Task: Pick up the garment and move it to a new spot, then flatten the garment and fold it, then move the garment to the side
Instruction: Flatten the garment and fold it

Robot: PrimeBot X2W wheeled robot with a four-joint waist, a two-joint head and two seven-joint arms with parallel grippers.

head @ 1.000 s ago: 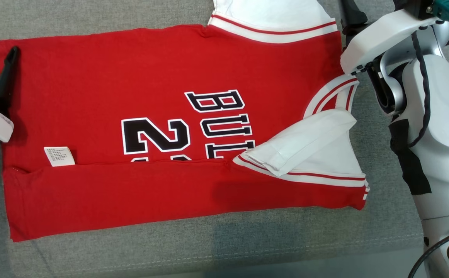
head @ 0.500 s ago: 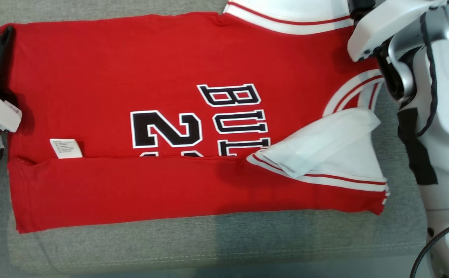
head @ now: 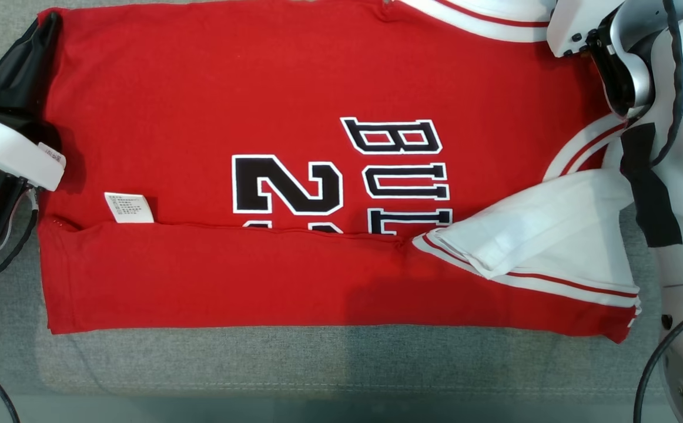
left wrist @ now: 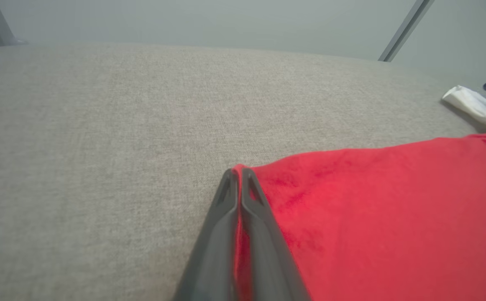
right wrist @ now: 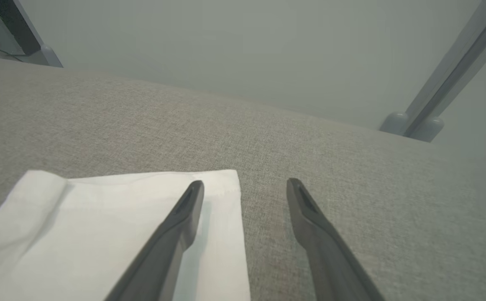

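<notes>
Left hand [left wrist: 239,171] clamped on garment [head: 318,88] corner, upper left. Right hand [right wrist: 245,186] apart over white sleeve [right wrist: 59,230]; we close it there, lift both evenly.

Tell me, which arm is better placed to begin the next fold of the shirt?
Left. The left gripper is shut on the red shirt's corner; the right gripper is open at the white sleeve's edge, holding nothing.

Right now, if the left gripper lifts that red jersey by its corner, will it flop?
Probably flop: the jersey is thin cloth, already creased where it's folded. Pinched at one corner by the left gripper, the rest would likely hang and drag.
</notes>
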